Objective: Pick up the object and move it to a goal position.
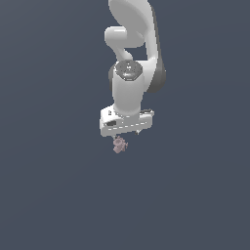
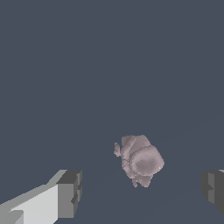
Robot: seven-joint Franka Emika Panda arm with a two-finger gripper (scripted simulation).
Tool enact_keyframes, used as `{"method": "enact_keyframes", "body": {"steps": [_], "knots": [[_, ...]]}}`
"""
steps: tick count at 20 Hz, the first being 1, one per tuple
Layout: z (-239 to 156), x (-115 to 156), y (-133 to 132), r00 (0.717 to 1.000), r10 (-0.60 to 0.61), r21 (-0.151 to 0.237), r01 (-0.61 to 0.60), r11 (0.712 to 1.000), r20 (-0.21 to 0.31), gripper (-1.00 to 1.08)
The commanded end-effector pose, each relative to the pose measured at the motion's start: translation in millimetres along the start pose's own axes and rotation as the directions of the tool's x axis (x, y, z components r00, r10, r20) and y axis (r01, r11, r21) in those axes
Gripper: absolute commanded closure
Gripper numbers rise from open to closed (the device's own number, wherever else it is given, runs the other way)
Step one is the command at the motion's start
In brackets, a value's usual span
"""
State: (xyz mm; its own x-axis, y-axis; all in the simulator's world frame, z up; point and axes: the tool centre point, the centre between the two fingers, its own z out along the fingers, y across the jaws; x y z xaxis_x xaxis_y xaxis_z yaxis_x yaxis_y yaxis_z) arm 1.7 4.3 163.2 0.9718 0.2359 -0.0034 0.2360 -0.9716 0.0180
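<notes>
The object (image 1: 119, 145) is a tiny knobbly pale pink-mauve lump on the dark grey floor, just below the white hand in the exterior view. In the wrist view the object (image 2: 140, 159) lies between the two fingers' lines, a little beyond the fingertips and roughly centred. My gripper (image 2: 142, 192) is open and holds nothing; one finger (image 2: 69, 193) and the other finger (image 2: 213, 189) stand wide apart. In the exterior view the gripper (image 1: 124, 135) hangs straight above the object, and its fingers are mostly hidden under the hand.
The plain dark grey floor (image 1: 58, 195) fills both views. The white arm (image 1: 131, 58) rises behind the hand. No goal marker shows.
</notes>
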Motion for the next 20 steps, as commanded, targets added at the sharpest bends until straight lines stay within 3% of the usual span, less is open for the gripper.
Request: {"method": "enact_keyframes", "body": {"steps": [1,8,20], "knots": [[7,-2,3,0.999,-0.049,0.001,0.049,0.999,0.0,-0.92],[28,-11,12,0.976,-0.216,0.005,0.216,0.976,-0.001,-0.92],[58,-25,23,0.893,-0.451,0.012,0.451,0.893,-0.008,-0.92]]}}
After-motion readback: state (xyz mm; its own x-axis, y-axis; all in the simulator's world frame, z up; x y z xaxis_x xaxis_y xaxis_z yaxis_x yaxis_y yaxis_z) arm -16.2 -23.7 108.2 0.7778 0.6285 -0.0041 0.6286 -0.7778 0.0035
